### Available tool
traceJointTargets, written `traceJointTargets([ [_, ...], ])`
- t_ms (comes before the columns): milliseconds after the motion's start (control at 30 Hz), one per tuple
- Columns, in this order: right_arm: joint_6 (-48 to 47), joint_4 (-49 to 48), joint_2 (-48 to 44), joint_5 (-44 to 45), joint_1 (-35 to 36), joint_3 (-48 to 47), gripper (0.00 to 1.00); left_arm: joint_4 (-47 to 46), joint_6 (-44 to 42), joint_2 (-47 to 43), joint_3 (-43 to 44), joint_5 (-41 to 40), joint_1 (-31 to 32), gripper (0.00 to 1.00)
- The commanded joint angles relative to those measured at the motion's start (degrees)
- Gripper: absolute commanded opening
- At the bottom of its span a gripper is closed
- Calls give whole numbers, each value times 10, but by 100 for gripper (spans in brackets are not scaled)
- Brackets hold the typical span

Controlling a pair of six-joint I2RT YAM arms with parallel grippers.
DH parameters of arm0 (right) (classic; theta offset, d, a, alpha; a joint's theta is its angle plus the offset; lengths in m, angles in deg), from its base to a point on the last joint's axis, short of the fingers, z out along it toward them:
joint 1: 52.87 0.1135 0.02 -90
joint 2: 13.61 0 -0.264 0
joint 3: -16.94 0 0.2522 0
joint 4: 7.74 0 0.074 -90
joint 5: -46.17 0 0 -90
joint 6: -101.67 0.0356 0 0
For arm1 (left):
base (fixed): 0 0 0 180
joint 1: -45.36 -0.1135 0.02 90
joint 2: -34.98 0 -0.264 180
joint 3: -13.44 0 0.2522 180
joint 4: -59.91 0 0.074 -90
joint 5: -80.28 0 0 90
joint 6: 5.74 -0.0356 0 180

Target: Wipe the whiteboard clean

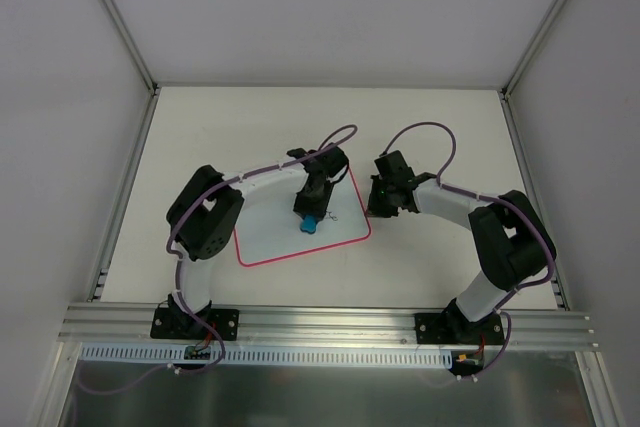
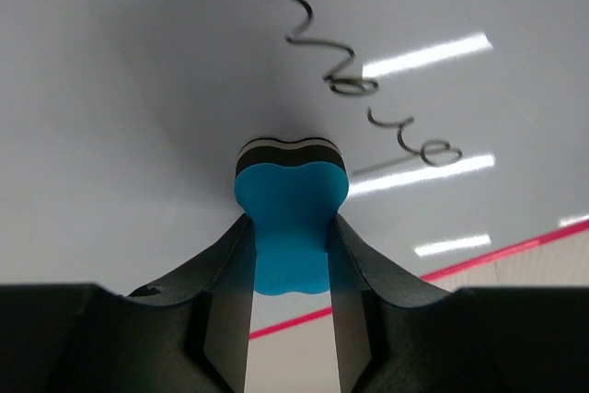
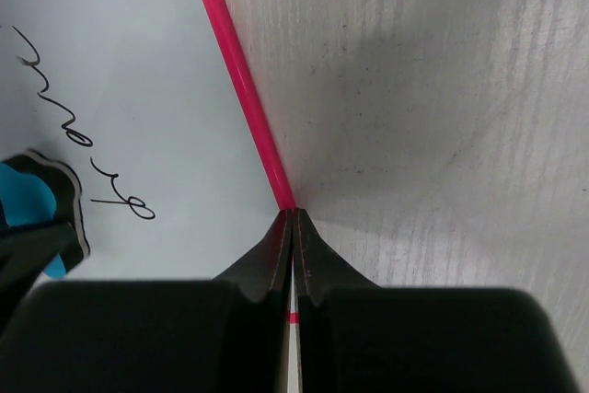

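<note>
Top external view: the flat white whiteboard with rounded corners and a thin red-pink border (image 1: 270,237) lies on the pale table (image 1: 440,137), left of centre and turned slightly askew. Only the left arm reaches in over it. The left gripper (image 1: 308,211) points down over the board's right half. The right gripper (image 1: 374,207) sits at the board's right edge.

Over to the left wrist view, and the left gripper (image 2: 290,260) is clamped on a small blue eraser block (image 2: 291,198). One black finger (image 2: 225,269) presses on each side of its narrow waist. The eraser's far end shows a white and a black layer, and that end meets the whiteboard (image 2: 138,89); it looks to be touching. A dark handwritten scribble (image 2: 350,80) curls away from just beyond the eraser towards the top of this view, and the red-pink border (image 2: 515,250) cuts across the lower right.

Right wrist view now: the right gripper (image 3: 293,227) is fully closed, fingertips together with nothing visible between them. The tips rest right on the red-pink border (image 3: 239,71), where whiteboard (image 3: 138,62) meets bare table (image 3: 442,89). Whether they press on the edge I cannot tell. The scribble (image 3: 92,140) is on the board to the left. The blue eraser block (image 3: 23,195) peeks in at the left edge, just beside the scribble.
</note>
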Motion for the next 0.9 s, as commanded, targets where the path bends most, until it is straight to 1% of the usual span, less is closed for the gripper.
traceJointTargets([
  [0,-10,57,31,32,3,34,0,-9,-41,36,37,-36,-41,0],
  [233,-11,58,30,32,4,39,0,-9,-95,82,124,-32,-84,0],
  [400,-12,58,29,32,3,41,0,-10,-126,121,170,-27,-90,0],
  [533,-13,59,28,32,3,39,0,-9,-133,138,192,13,-88,0],
  [600,-12,58,27,32,3,37,0,-9,-134,134,185,27,-77,0],
  [700,-10,58,27,32,2,34,0,-9,-127,118,149,34,-44,0],
  [800,-10,58,27,32,3,33,0,-9,-94,99,94,60,-23,0],
  [867,-11,58,30,32,2,32,0,-10,-80,88,58,60,-5,0],
])
